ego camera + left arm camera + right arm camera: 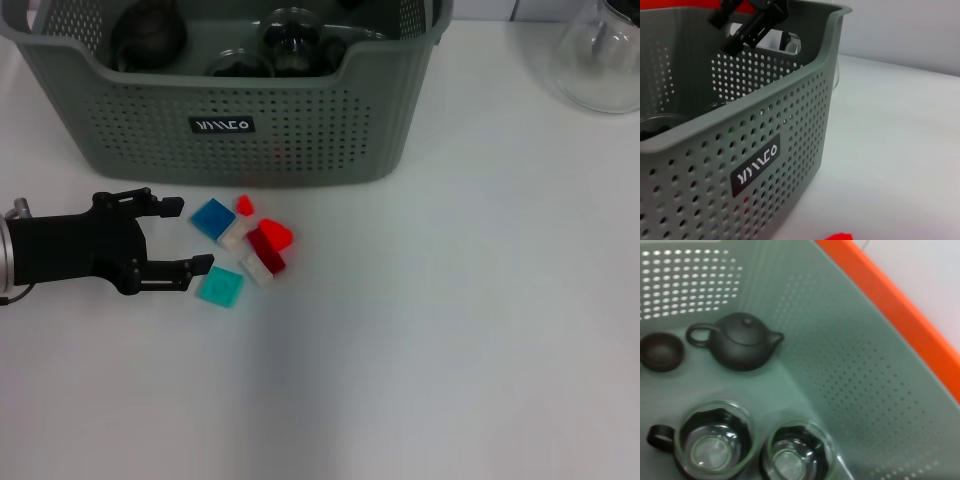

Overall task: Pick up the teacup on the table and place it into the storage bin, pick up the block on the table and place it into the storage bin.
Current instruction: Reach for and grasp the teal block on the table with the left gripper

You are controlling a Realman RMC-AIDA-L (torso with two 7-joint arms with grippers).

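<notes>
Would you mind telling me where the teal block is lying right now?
In the head view the teal block lies flat on the table, at the robot's left of the block cluster, before the storage bin and just beside the left end effector.

I see matt grey-green perforated plastic bin, glossy plastic blocks, clear glass cups, matt dark clay teapot, smooth white table.
</notes>
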